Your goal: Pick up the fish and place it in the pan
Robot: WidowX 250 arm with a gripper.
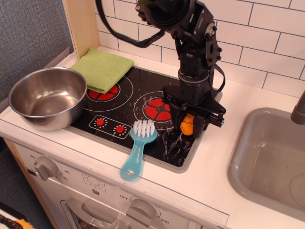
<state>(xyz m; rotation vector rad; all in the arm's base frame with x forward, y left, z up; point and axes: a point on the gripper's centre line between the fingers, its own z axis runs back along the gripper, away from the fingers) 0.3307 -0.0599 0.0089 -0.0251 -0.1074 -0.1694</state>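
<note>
With the gripper closed around the orange fish on the cooktop (pan well apart at 9 o'clock), a slip could be caused by the shallow grip on soft plush.

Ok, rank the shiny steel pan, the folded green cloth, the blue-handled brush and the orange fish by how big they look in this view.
1. Round stainless-steel pan, largest.
2. Folded green cloth.
3. Blue-handled, white-bristled brush.
4. Orange plush fish, smallest, though the gripper hides part of it.
</note>
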